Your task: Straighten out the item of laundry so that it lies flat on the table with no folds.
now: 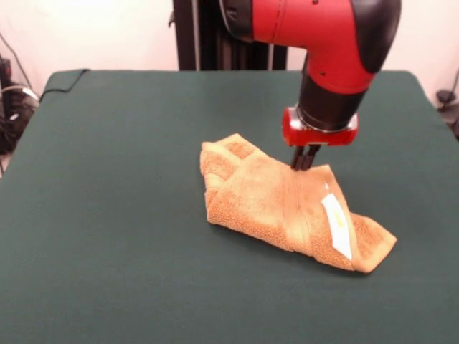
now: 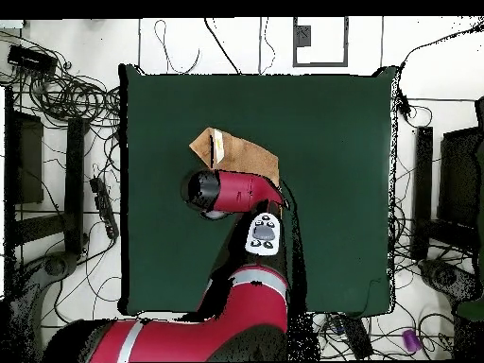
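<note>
Orange-tan towel (image 1: 287, 204) lies crumpled and folded over itself near the middle of the green table (image 1: 107, 215), white label (image 1: 336, 224) facing up. The gripper (image 1: 305, 159) touches the towel's upper fold, fingers closed together.

The orange-tan terry towel (image 1: 287, 204) lies crumpled and folded over itself near the middle of the dark green table (image 1: 107, 215), white care label (image 1: 337, 226) facing up.
</note>
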Motion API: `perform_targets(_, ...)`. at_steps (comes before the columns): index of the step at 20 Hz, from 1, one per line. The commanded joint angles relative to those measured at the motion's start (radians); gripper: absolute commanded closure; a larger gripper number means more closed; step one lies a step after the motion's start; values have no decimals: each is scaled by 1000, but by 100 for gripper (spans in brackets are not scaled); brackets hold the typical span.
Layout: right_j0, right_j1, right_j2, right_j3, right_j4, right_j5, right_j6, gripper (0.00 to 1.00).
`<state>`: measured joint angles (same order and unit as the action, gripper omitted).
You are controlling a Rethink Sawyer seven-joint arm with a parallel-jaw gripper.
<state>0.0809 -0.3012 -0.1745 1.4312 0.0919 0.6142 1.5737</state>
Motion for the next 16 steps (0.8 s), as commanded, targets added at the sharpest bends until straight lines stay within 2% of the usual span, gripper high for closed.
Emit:
perform_targets(1,-14,-23,112,131,47,-107,215,100)
perform_targets(6,-22,-15,116,134,47,-123,206,100)
perform_targets(16,-1,-21,98,114,56,-70,216,100)
